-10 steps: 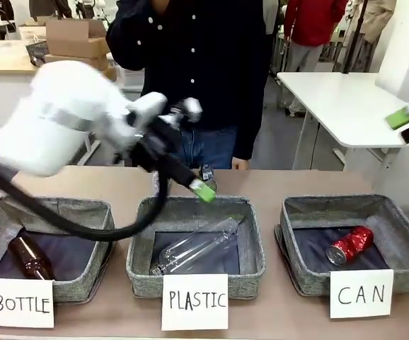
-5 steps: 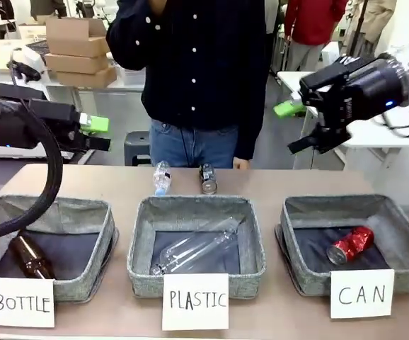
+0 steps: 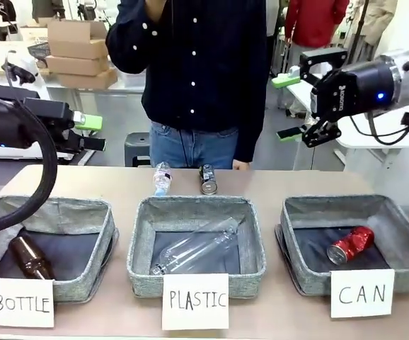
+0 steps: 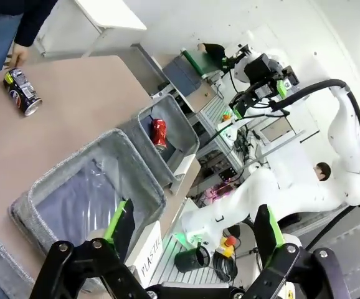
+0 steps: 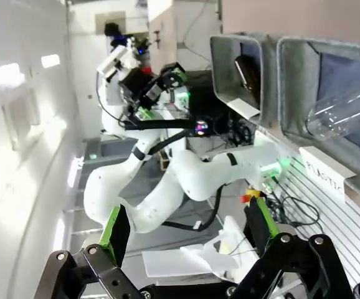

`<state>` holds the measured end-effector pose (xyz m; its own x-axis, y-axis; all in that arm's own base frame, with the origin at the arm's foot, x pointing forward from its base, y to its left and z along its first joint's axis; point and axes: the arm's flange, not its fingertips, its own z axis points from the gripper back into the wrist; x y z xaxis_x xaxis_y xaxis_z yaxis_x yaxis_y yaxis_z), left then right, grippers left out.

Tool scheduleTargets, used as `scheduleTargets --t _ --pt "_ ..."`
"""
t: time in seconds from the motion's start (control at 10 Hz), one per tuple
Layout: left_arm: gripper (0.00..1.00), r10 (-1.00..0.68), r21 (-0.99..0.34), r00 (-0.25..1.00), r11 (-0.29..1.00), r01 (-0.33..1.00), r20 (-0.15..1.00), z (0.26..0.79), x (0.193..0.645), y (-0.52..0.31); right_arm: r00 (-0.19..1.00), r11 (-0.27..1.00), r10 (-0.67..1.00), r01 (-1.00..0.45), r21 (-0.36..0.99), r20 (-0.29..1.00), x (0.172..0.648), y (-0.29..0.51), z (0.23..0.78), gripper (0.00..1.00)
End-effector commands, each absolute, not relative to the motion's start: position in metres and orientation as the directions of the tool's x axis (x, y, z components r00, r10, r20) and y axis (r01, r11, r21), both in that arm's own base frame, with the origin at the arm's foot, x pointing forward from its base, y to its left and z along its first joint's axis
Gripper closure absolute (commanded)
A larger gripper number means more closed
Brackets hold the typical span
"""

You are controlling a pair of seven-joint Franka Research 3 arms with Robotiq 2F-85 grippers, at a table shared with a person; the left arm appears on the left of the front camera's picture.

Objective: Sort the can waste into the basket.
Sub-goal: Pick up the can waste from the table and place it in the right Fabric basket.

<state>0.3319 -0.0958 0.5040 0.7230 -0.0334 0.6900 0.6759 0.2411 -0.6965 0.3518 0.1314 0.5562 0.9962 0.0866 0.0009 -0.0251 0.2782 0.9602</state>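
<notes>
The dented red can [image 3: 350,245] lies inside the grey basket [image 3: 294,213] signed "CAN" at the front right, and the left wrist view catches that red can [image 4: 159,132] too. The dark can [image 3: 207,179] with silver ends lies on its side at the table's far edge, near the person; the dark can [image 4: 22,91] appears at the upper left of the left wrist view. My left gripper [image 3: 89,132] hangs open, high at the left. My right gripper [image 3: 288,106] hangs open, high at the right, above and behind the "CAN" basket.
A "PLASTIC" basket [image 3: 142,212] in the middle holds a clear bottle [image 3: 196,247]. A "BOTTLE" basket [image 3: 102,216] at the left holds a brown bottle [image 3: 29,257]. A small clear bottle [image 3: 161,177] lies beside the dark can. A person [image 3: 197,71] stands at the far side.
My left arm has swung up and back from over the "PLASTIC" basket to the left. My right arm has come in from the right edge and now hovers above the "CAN" basket.
</notes>
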Motion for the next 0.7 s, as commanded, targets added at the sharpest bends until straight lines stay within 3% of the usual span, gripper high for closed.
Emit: scheduleTargets --t 0.0,0.6 --pt "0.00 -0.017 -0.690 0.714 0.242 0.682 0.700 0.5062 0.3313 -0.0959 0.992 0.302 0.116 -0.091 0.949 0.058 0.3487 0.1327 0.5568 0.00" --pt "0.00 -0.017 -0.690 0.714 0.242 0.682 0.700 0.5062 0.3313 -0.0959 0.992 0.302 0.116 -0.091 0.949 0.058 0.3487 0.1327 0.5568 0.00"
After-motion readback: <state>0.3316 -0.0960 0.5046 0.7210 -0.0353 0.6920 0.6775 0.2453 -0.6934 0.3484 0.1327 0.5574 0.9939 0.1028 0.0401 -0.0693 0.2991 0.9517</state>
